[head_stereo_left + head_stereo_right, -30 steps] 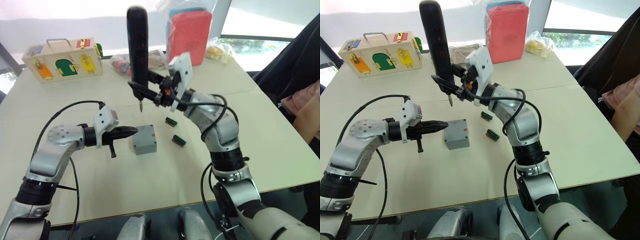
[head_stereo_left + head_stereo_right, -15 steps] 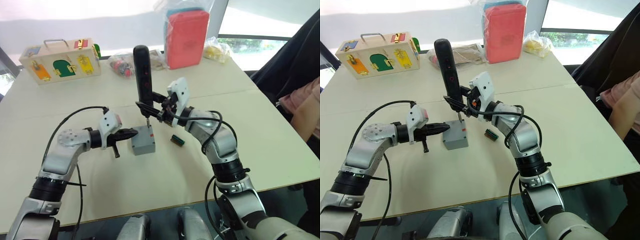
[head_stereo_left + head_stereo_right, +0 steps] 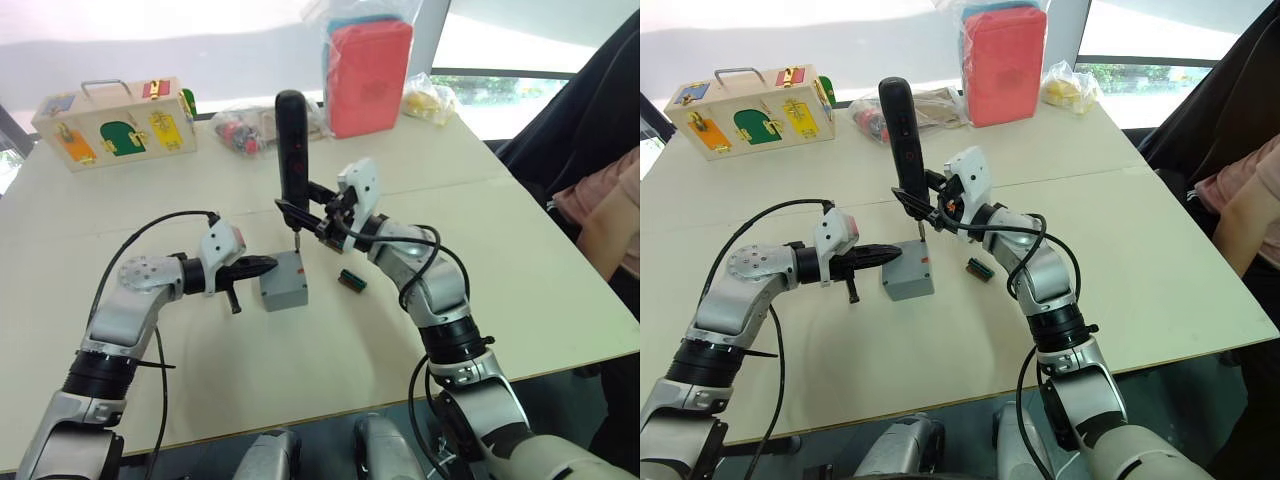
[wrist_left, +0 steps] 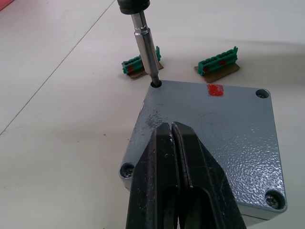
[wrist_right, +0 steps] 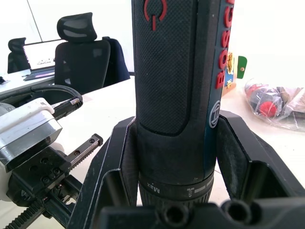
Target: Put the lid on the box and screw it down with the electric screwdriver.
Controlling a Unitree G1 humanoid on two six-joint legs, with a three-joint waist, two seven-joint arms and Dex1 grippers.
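- The box (image 3: 283, 281) sits mid-bench with the lid (image 4: 209, 133) already on top; bare bench (image 3: 330, 360) lies on the near side, toward the front edge.
- The left gripper (image 4: 172, 143) has its jaws pressed together, tips at the lid's left part.
- The right gripper (image 3: 303, 208) has its jaws pinching the electric screwdriver (image 3: 292, 150), held nearly upright, bit set in 1 corner screw hole.
- 2 green connector blocks (image 4: 217, 63) lie just to the right of the box, near the bit.
- A wooden latch box (image 3: 113, 123), a red pack (image 3: 368, 75) and plastic bags stand well apart at the far edge.
- Whether a screw sits under the bit cannot be made out.
- The box's walls are largely hidden under the lid in the left wrist view.
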